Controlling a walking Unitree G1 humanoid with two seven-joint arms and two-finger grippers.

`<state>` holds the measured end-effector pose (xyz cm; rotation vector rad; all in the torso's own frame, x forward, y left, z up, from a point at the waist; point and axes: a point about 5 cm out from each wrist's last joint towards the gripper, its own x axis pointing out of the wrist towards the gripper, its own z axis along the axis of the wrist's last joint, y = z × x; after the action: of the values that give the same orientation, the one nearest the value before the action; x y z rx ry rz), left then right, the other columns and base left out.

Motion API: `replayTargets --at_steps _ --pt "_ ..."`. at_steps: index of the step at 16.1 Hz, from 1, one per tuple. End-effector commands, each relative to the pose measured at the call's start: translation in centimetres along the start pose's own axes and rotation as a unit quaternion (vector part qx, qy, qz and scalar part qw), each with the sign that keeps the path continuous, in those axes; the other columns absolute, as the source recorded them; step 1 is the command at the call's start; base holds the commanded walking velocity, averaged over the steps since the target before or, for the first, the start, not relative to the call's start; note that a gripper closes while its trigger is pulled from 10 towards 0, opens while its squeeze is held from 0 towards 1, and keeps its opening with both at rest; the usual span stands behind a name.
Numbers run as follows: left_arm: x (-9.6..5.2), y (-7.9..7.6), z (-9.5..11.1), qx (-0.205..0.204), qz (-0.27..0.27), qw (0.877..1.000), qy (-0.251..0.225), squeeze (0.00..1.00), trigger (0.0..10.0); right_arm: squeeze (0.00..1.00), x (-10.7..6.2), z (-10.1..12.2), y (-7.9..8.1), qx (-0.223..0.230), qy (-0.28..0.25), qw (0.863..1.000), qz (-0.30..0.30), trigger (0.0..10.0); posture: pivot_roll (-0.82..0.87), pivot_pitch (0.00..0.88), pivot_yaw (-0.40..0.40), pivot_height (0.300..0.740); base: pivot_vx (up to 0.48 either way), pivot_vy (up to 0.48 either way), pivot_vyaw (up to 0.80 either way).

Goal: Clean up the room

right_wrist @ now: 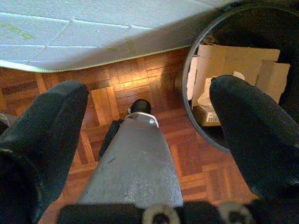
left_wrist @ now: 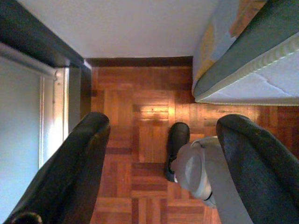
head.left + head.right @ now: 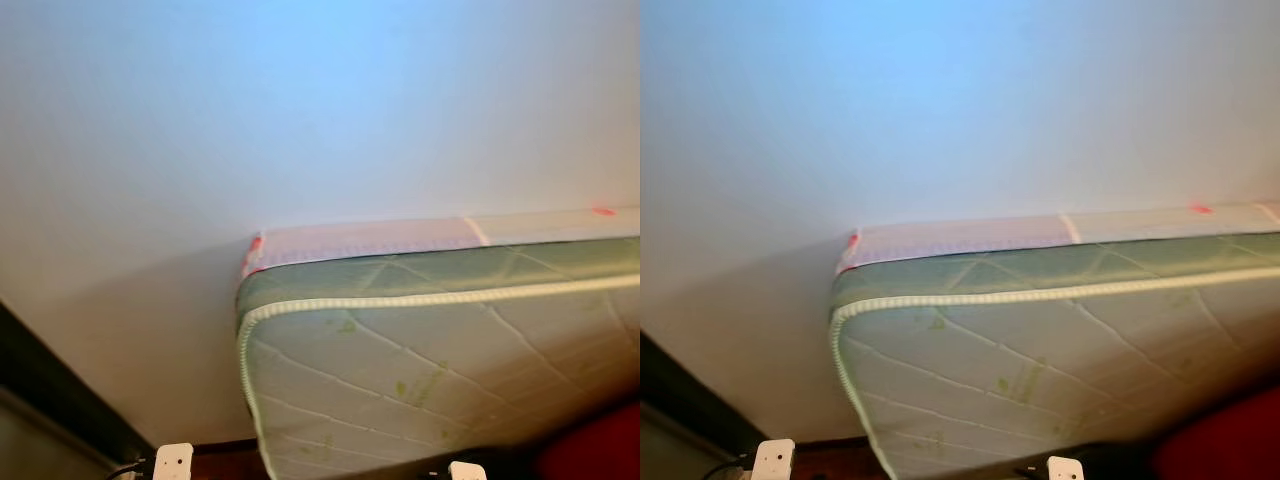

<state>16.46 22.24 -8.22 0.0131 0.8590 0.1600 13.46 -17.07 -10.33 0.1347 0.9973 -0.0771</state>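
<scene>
A pale green quilted mattress [image 3: 440, 370] with white piping fills the lower right of the head views, leaning against a plain white wall [image 3: 300, 110]. Both arms hang over reddish parquet floor [image 2: 140, 140] — the left gripper [image 2: 161, 158] spread and empty, the right gripper [image 1: 149, 130] likewise spread, near a round black bin [image 1: 189, 93] holding cardboard scraps [image 1: 233, 70].
</scene>
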Motion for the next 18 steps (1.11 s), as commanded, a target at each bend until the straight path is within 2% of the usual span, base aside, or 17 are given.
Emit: replayTargets --at_steps 1,11,13,18 --pt "1.02 -2.11 1.76 0.030 -0.038 0.998 0.049 0.00 10.0 0.00 0.47 6.74 -4.54 -0.022 -0.022 1.000 0.003 10.0 0.07 0.000 -0.081 0.740 0.000 0.000 0.80" --pt "1.03 -2.04 1.82 0.042 -0.032 0.998 0.047 0.00 10.0 0.00 0.46 6.67 -4.60 -0.023 -0.018 1.000 0.001 10.0 0.07 0.000 -0.081 0.740 0.000 0.000 0.80" --pt "1.03 -2.07 1.82 0.036 -0.033 0.998 0.046 0.00 10.0 0.00 0.46 6.64 -4.66 -0.007 -0.022 1.000 -0.007 10.0 0.07 0.000 -0.082 0.740 0.000 0.000 0.00" --pt "1.03 -2.08 1.83 0.035 -0.035 0.998 0.045 0.00 10.0 0.00 0.46 6.63 -4.65 -0.003 -0.023 1.000 -0.009 10.0 0.07 0.000 -0.081 0.740 0.000 0.000 0.00"
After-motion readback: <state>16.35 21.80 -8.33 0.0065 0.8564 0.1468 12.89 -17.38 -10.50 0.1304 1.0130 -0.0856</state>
